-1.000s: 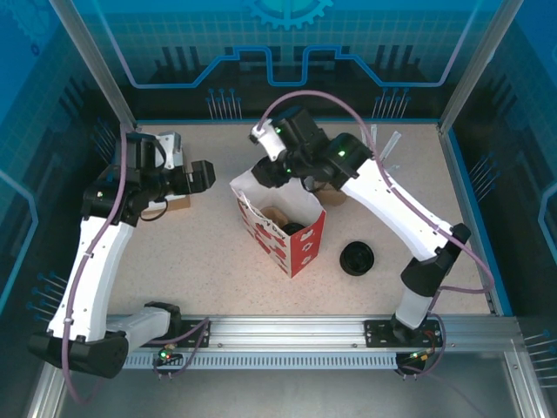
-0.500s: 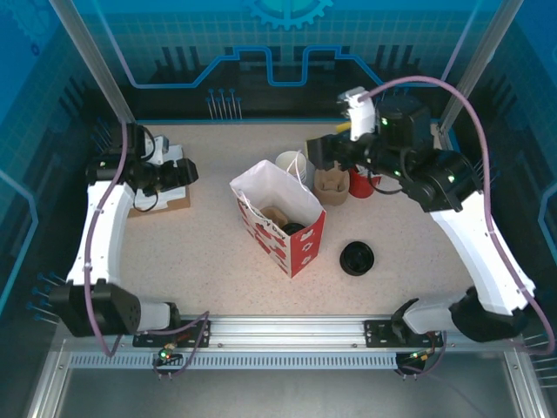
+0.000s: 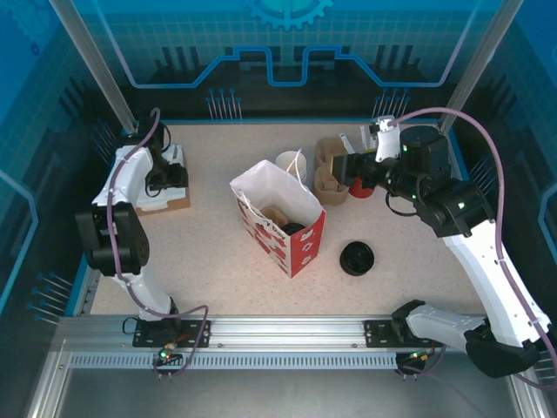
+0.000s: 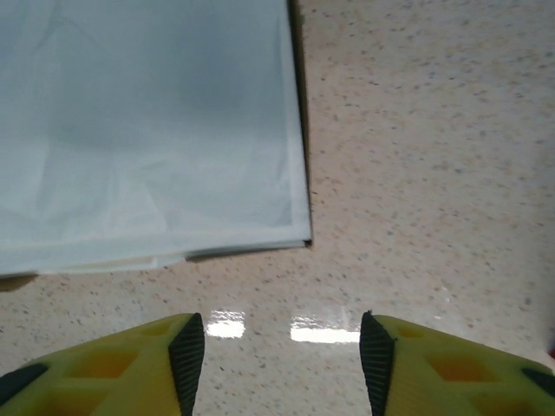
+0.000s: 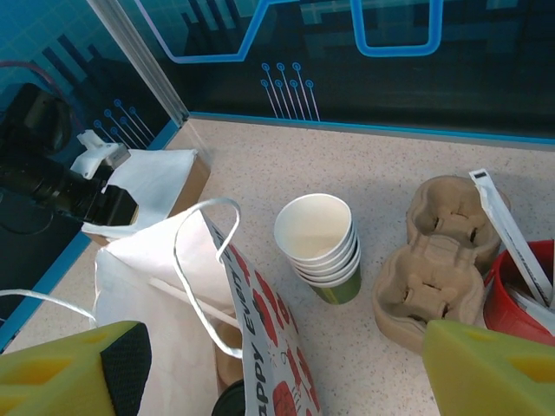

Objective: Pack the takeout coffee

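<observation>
Speckled beige table inside a blue-lit enclosure with circuit-pattern walls; metal rail along the near edge.

Left arm is folded back at far left. Left gripper hangs over the white napkin stack. In the left wrist view its yellow fingers are parted with bare table between them, nothing gripped, and the napkin stack's corner is just beyond.

Right arm reaches from near right up to far right. Right gripper sits above the cardboard cup carriers. In the right wrist view its fingers are spread wide, released, empty.

White paper bag with red print stands upright and open at table centre, string handle at its far edge. The right wrist view looks down at the bag from the near right.

Cup carriers lie far right of the bag, two stacked trays.

Stack of lidless cups is just beyond the bag's far edge, upright, green outside and cream inside.

Red tub is right of the carriers, touching or nearly; white strips stick out of it.

Loose black lids lie on the table near right of the bag, apart from it.

Takeout coffee is inside the bag: its black lid shows in the opening beside a brown cardboard piece, cup wall hidden.
</observation>
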You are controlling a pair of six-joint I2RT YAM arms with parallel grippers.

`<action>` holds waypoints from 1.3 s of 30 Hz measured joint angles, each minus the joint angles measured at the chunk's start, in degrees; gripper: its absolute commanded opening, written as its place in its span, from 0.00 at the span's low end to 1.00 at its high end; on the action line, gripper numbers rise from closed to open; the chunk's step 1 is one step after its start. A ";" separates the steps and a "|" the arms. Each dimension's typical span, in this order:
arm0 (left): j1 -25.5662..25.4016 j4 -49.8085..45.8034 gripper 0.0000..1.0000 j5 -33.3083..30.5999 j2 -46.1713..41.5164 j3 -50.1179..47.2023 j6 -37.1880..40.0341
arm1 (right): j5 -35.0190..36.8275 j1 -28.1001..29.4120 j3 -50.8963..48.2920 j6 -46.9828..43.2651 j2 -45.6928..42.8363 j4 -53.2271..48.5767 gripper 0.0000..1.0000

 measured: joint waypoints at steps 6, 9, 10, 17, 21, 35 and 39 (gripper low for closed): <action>0.52 -0.22 0.49 -0.48 5.22 5.16 1.31 | 0.87 -0.92 -2.23 0.00 -1.75 -0.02 0.83; 0.52 -0.31 0.46 -0.44 7.34 6.78 1.36 | 1.05 -1.20 -2.73 0.00 -2.01 -0.24 0.83; 0.52 -0.37 0.46 -0.44 7.91 7.15 1.36 | 1.05 -1.25 -2.84 0.00 -2.01 -0.26 0.83; 0.52 -0.85 0.43 -0.17 11.58 8.74 1.33 | 1.09 -1.53 -3.58 0.02 -2.10 -0.44 0.83; 0.52 -0.90 0.41 0.22 12.63 8.94 1.31 | 1.09 -1.55 -3.65 0.20 -2.12 -0.48 0.83; 0.52 -0.11 0.35 0.20 14.32 7.96 1.03 | 1.09 -1.62 -3.65 0.48 -2.47 -1.03 0.82; 0.52 -0.09 0.36 0.20 14.36 7.58 1.01 | 1.09 -1.62 -3.65 0.83 -2.47 -1.09 0.82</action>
